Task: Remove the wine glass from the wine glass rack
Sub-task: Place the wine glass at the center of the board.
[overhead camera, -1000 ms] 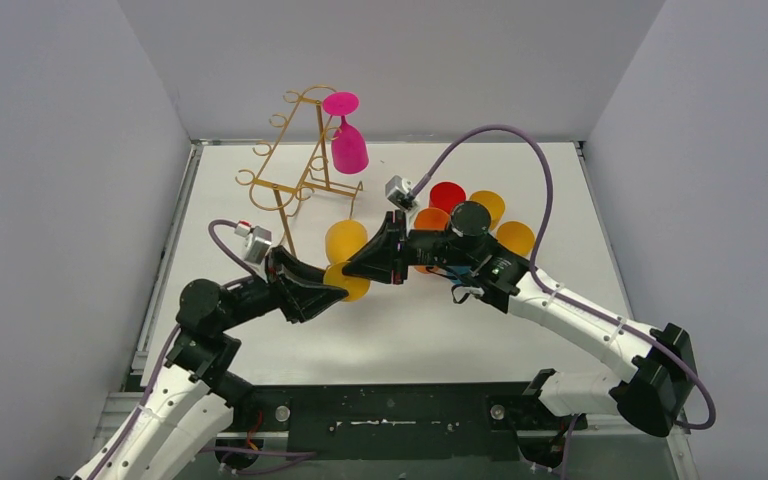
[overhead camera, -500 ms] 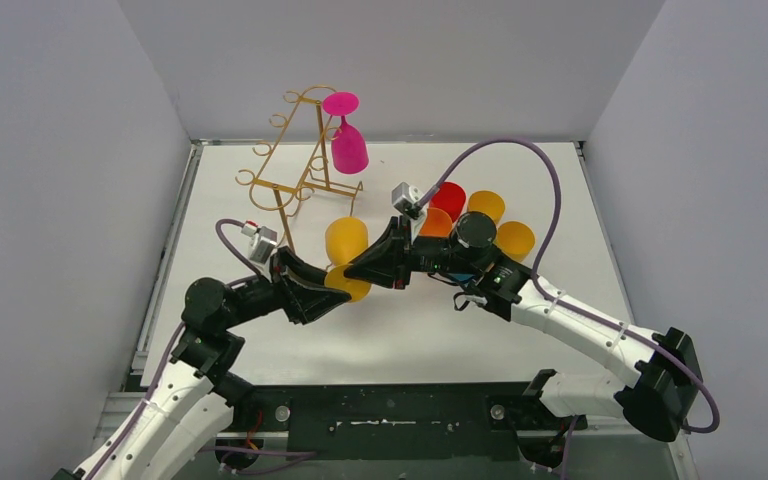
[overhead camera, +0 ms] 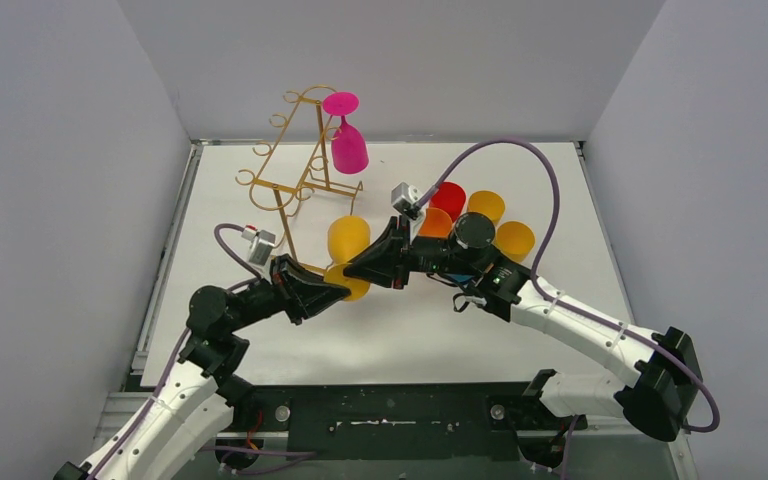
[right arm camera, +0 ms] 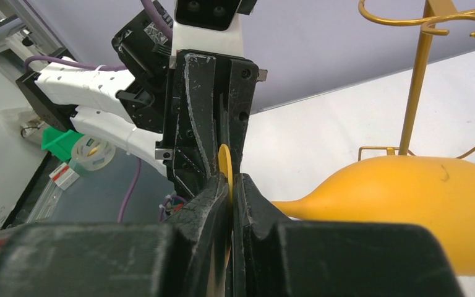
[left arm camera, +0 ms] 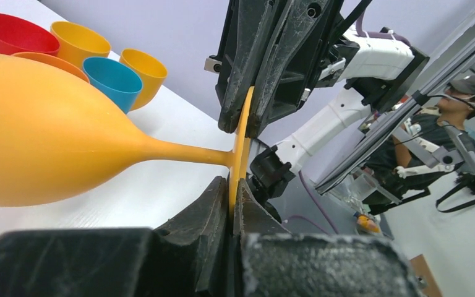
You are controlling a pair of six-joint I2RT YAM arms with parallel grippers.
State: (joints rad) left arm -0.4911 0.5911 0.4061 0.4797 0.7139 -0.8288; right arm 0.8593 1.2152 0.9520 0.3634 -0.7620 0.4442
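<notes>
Top external: the yellow wine glass (overhead camera: 347, 240) is tipped on its side over the surface (overhead camera: 410, 330), just beside the wine glass rack (overhead camera: 295, 170). The left claw (overhead camera: 345, 288) and right claw (overhead camera: 352, 268) both pinch its foot. 1 pink wine glass (overhead camera: 348, 148) hangs on the rack.

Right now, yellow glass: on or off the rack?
Off. Yellow glass lies sideways, away from the rack hooks; left gripper and right gripper each pinch its foot.
</notes>
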